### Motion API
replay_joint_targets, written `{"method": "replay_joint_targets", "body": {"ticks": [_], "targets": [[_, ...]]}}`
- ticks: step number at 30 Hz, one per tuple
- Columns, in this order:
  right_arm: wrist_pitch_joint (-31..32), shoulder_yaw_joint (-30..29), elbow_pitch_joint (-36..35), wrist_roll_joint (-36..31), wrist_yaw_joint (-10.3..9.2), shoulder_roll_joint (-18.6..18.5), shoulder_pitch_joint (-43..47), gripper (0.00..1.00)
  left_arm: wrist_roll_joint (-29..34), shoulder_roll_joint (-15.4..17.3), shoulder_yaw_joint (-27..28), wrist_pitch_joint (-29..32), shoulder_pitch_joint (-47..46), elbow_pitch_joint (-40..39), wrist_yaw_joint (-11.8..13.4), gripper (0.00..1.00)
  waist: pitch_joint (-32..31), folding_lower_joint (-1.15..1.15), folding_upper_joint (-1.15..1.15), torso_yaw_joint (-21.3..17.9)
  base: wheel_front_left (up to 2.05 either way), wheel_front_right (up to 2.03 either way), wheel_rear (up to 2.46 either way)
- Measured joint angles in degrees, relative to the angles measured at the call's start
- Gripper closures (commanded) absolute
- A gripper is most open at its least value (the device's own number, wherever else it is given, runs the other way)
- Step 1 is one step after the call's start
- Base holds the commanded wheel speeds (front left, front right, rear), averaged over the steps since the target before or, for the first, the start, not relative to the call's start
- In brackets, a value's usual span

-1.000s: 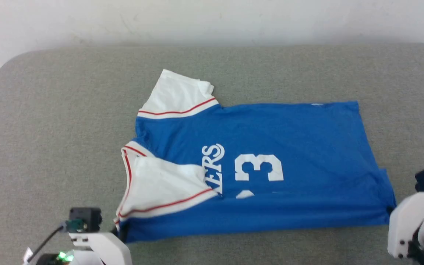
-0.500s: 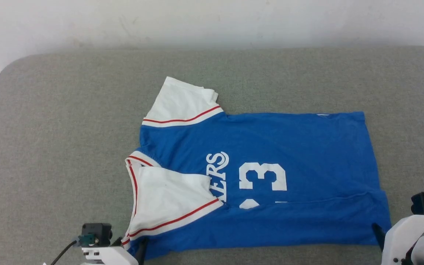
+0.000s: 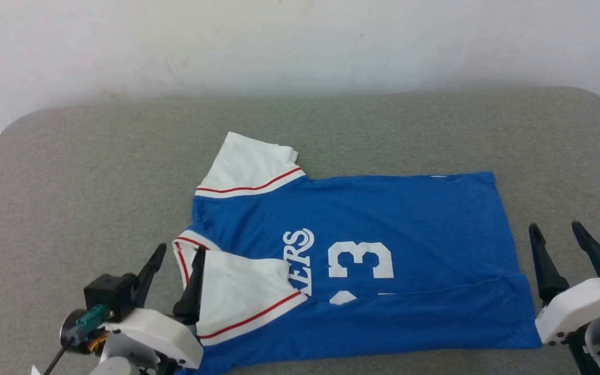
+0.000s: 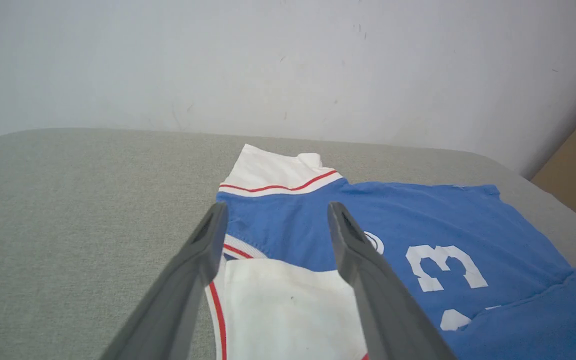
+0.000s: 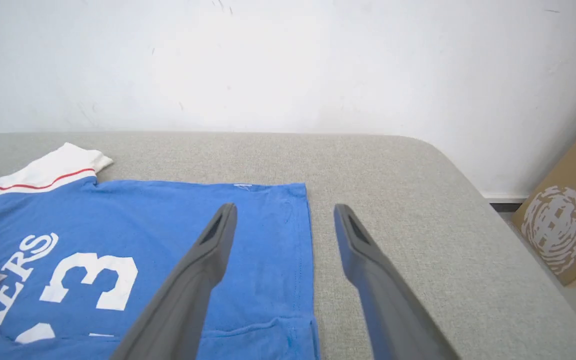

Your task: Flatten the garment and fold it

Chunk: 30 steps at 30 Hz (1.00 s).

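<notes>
While my left gripper (image 3: 182,248) and right gripper (image 3: 554,225) gape empty, the garment (image 3: 409,219) lies between them. Its long axis runs left-right.

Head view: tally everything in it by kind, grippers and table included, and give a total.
Garment: 1
Grippers: 2, the left gripper and the right gripper, both open
Grey padded table: 1
Total: 4
</notes>
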Motion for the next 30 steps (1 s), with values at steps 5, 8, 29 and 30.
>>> {"method": "replay_joint_targets", "body": {"ticks": [5, 8, 29, 30], "targets": [[-5.56, 1.33, -3.35, -1.71, 0.00, 2.88, 0.19, 0.00, 4.42, 1.07, 0.01, -0.13, -2.61, -1.54, -2.29, 0.00, 1.01, 0.00, 0.00, -1.97, 0.00, 0.00, 0.00], [-6.87, 3.03, -4.31, -2.74, 0.00, 4.05, 0.12, 0.00, 5.89, 3.38, -0.14, 2.15, -6.69, -1.29, -3.50, 0.00, 2.45, 0.00, 0.00, -3.31, 0.00, 0.00, 0.00], [-14.48, 12.91, -3.44, 3.19, 0.00, 6.23, -6.34, 0.00, 4.28, 17.63, -1.93, 49.00, -47.53, 16.97, -17.18, 0.00, 19.72, 0.02, 0.00, -16.57, 0.00, 0.00, 0.00], [-14.93, 13.35, -3.02, 3.58, 0.00, 6.22, -6.65, 0.00, 3.52, 17.66, -1.93, 51.02, -48.77, 18.06, -17.26, 0.00, 20.52, 0.02, 0.00, -17.31, 0.00, 0.00, 0.00]]}}
